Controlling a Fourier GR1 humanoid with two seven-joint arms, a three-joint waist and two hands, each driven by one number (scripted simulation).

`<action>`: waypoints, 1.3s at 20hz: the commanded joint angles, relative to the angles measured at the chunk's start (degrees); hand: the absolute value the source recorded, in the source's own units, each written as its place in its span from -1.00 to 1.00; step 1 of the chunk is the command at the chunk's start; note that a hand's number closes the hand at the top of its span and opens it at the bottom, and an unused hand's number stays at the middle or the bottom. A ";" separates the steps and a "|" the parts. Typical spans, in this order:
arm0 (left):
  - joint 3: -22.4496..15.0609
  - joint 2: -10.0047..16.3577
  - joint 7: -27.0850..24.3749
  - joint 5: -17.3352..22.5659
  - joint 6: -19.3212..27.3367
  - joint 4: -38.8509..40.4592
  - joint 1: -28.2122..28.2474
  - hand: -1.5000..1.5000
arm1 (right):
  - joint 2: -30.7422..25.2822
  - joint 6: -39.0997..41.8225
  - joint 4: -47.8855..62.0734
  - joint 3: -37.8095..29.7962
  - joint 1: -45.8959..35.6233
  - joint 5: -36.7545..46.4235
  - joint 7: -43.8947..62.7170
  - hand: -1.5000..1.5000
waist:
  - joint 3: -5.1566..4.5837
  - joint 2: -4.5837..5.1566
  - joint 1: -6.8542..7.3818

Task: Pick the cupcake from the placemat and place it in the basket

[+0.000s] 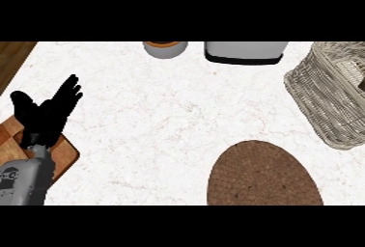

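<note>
Seeing left hand (44, 116) at lower left over a board (65, 154), fingers relaxed and pointing up, holding nothing. Got a jar (165, 49) and grey box (246, 52) up top, placemat (264, 174) bottom middle, basket (331, 101) far right. Can't tell cupcake's whereabouts.

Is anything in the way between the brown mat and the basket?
Nothing visible. Only bare counter lies between the placemat and the basket. No cupcake shows on the placemat.
</note>
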 commanded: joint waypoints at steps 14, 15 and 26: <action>-0.64 -1.52 -3.33 -1.85 1.13 0.35 1.89 0.00 | 0.56 18.74 35.55 -13.57 -21.44 -8.12 6.20 -1.00 | 0.09 0.15 -0.59; 0.59 0.02 -2.81 -0.05 -0.98 -1.06 4.45 0.00 | -2.94 21.94 37.98 -15.11 -20.06 -9.10 6.51 -1.00 | 0.15 0.09 -0.27; -0.07 -0.70 -2.38 -0.85 0.02 0.19 1.33 0.00 | -9.97 39.76 45.91 -13.42 -14.84 -4.42 -0.86 -1.00 | 0.73 1.14 -0.04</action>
